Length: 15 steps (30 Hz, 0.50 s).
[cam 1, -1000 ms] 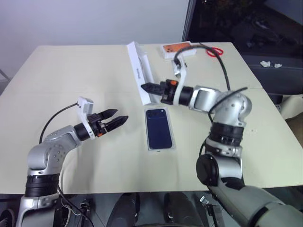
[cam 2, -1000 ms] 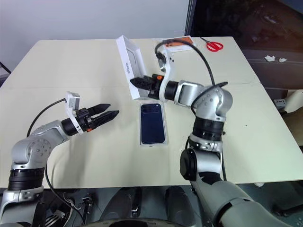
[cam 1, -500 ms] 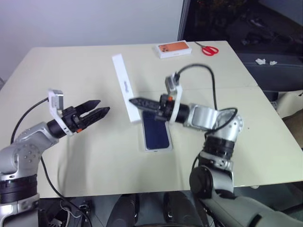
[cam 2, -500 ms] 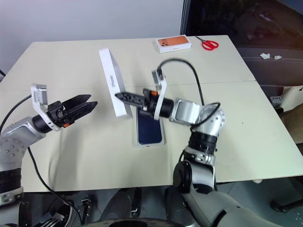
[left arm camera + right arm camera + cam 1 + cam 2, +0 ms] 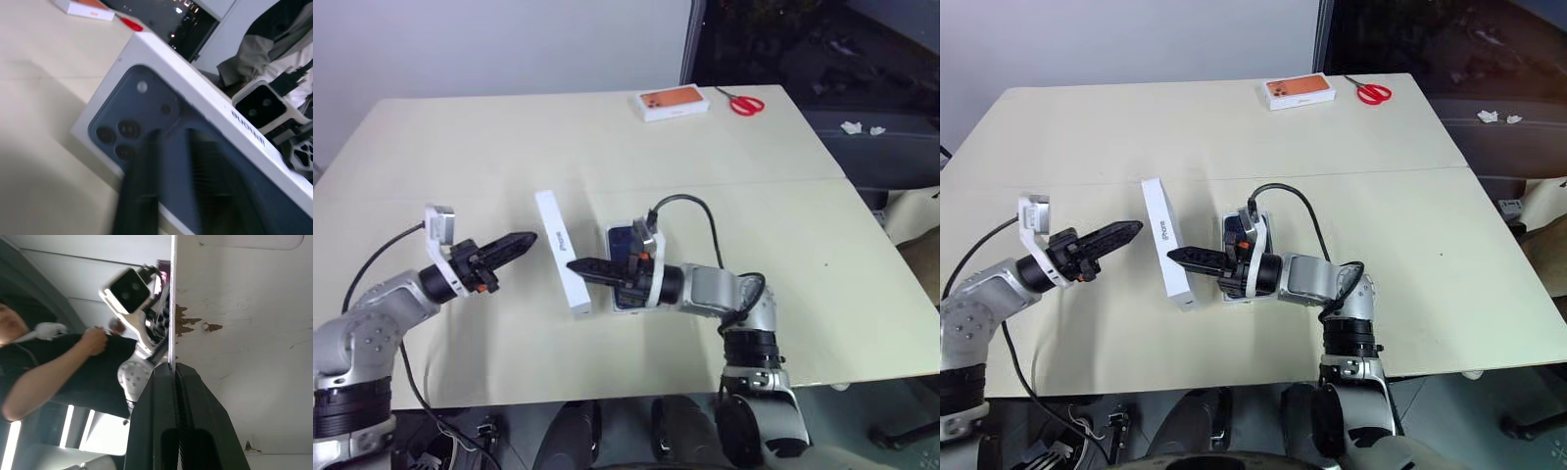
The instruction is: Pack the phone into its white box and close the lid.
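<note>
Lid (image 5: 561, 253), frame centre, on edge; your right gripper (image 5: 576, 266) clamped on its rim. Left gripper (image 5: 530, 238) shut, empty, just left of lid. Phone (image 5: 621, 238) in white box (image 5: 610, 235), behind right arm. Judgement: thin cardboard, light, flexes; support far rim, squeeze gently.

The lid (image 5: 1165, 243) stands on edge left of the phone (image 5: 1233, 228) — apparently boxed.

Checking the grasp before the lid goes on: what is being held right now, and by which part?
The right gripper pinches the lid by a thin side wall, holding it on edge. The left gripper is shut, holding nothing.
</note>
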Tool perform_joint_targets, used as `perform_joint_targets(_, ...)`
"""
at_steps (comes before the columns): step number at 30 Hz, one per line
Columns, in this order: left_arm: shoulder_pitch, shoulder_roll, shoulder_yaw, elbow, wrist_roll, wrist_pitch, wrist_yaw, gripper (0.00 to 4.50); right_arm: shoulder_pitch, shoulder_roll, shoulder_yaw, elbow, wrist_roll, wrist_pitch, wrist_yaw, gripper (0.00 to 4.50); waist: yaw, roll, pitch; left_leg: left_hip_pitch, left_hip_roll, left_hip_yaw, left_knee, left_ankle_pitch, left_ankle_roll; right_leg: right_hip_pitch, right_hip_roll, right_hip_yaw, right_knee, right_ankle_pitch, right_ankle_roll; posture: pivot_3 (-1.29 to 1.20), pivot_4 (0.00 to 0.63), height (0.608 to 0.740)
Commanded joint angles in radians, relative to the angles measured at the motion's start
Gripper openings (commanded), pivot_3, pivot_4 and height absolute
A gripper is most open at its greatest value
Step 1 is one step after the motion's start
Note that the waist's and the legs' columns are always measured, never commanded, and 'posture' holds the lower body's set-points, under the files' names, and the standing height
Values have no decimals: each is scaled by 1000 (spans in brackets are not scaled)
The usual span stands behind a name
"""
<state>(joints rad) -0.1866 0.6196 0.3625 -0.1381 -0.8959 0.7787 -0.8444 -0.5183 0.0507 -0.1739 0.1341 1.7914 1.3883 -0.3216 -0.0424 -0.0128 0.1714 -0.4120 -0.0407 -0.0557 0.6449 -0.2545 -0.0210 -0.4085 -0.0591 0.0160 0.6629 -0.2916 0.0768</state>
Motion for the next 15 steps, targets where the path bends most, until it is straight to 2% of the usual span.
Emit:
perform_joint_targets(1, 1, -12, -29, -31, 32, -37, 12, 112, 17, -37, 53, -28, 51, -56, 7, 0, -1, 0, 0, 0, 0, 0, 0, 0, 0, 0, 0, 0, 0, 0, 0, 0, 150, 740)
perform_joint_targets(8, 17, -58, -85, -47, 32, -33, 25, 112, 34, -86, 94, -33, -59, -144, 43, 0, -1, 0, 0, 0, 1, 0, 0, 0, 0, 0, 1, 0, 0, 0, 0, 0, 150, 740)
perform_joint_targets(11, 3, -108, -149, -33, 52, -40, 24, 112, 31, -103, 105, -58, -106, -163, 86, 0, 1, 0, 0, 1, 1, 0, 0, 0, 0, 1, 1, 0, 0, 0, 0, 0, 150, 740)
perform_joint_targets(14, -42, -161, -211, 10, 108, -81, 26, 56, 35, -125, 113, -73, -136, -169, 118, 918, 11, 0, 0, 1, 0, 0, 1, 0, 1, 2, 1, 0, 0, 0, 0, 0, 150, 740)
perform_joint_targets(15, -56, -174, -219, 19, 112, -87, 24, 56, 37, -133, 116, -80, -144, -169, 127, 1382, 13, 0, 0, 1, 0, 0, 1, 0, 1, 2, 1, 0, 0, 0, 0, 0, 150, 740)
